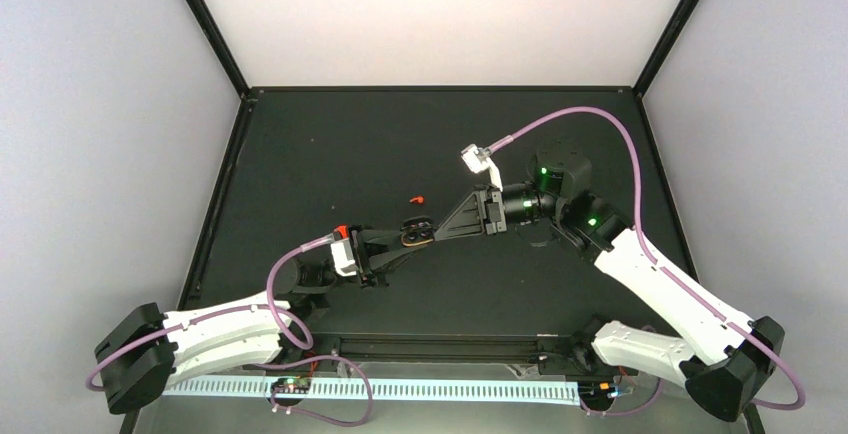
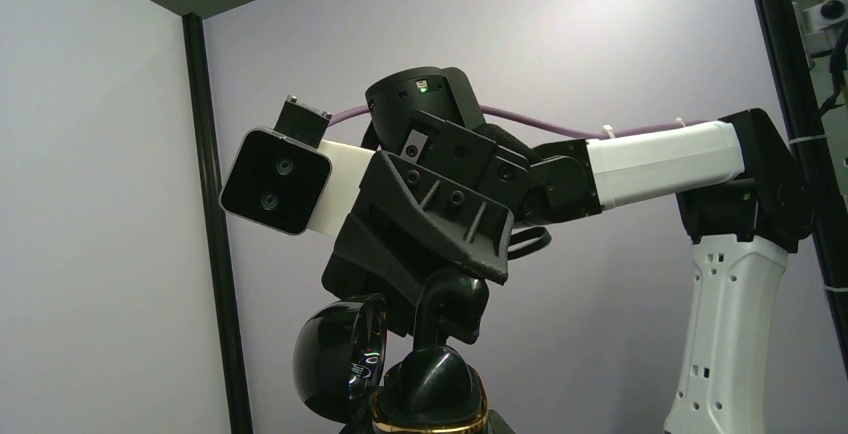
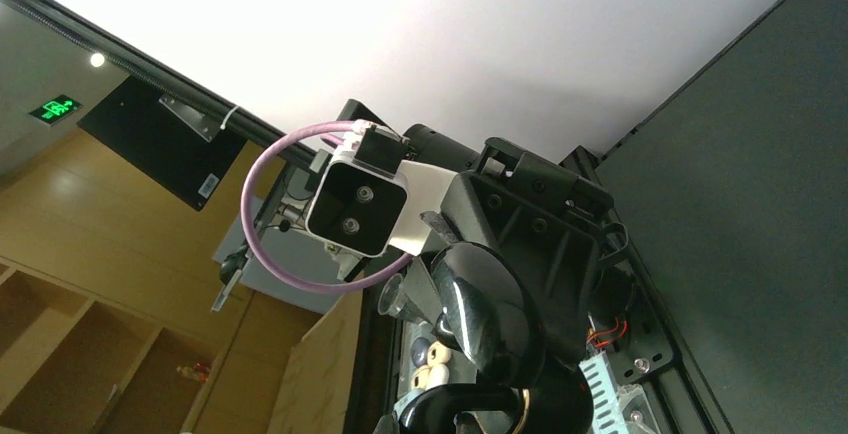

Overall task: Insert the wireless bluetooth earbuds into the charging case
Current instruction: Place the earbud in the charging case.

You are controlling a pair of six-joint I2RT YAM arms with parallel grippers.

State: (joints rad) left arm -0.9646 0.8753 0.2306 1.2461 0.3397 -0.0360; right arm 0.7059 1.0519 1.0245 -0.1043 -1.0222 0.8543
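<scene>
Seen from above, two robot arms reach inward over a dark table and meet just left of its centre. Between their tips sits the charging case, which looks dark here, with small orange glints.

The left gripper comes in from the lower left. Its fingers reach the case and appear clamped on it. The right gripper comes in from the right, narrowing to a point that touches the case's other side. It cannot be told whether its fingers are together or slightly apart.

One tiny red object lies on the table just behind the case, apart from both grippers.

In the left wrist view the case fills the bottom centre as a glossy black dome with a gold-orange rim. Its rounded lid stands open to the left, and a black earbud held by the right gripper is at the top of the dome.

In the right wrist view the glossy black case sits in front of the left arm's wrist camera, which a purple cable loops around.
</scene>
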